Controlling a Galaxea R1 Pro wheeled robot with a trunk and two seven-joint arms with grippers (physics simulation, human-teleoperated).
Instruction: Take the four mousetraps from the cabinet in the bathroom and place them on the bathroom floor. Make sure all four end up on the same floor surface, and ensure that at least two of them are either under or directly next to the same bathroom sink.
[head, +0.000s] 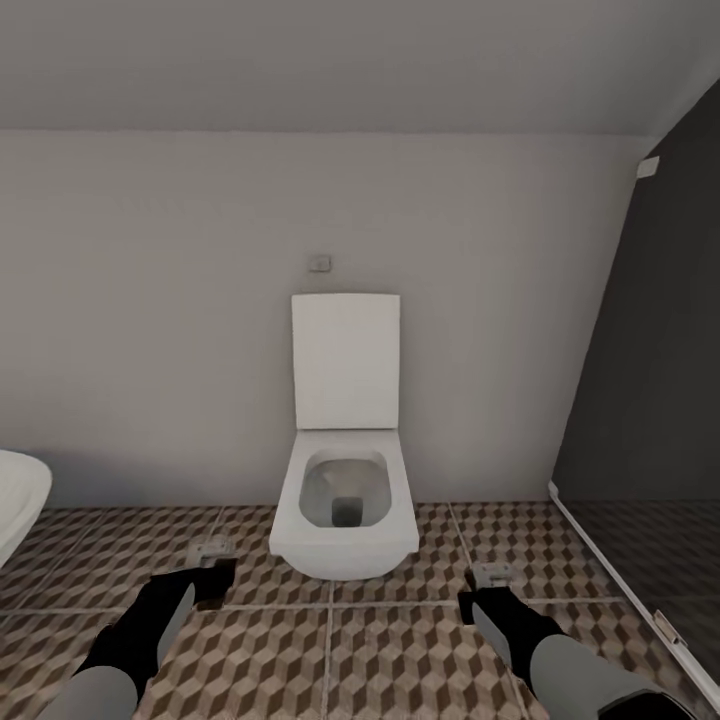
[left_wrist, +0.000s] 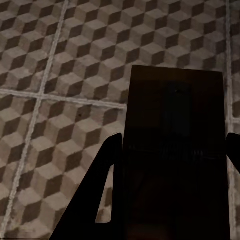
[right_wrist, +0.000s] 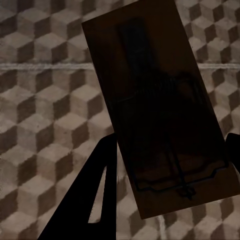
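A: What does each end effector hold?

B: The left end effector (left_wrist: 172, 150) pinches a dark mousetrap (left_wrist: 175, 130) between its fingers above the bathroom floor (left_wrist: 60, 75). The right end effector (right_wrist: 172, 152) pinches a second mousetrap (right_wrist: 160, 110), tilted, wire parts visible.

A: And ahead?

B: A white toilet (head: 345, 490) at twelve o'clock, lid up, against the wall. Both arms hang low over the tiles at seven and five o'clock.
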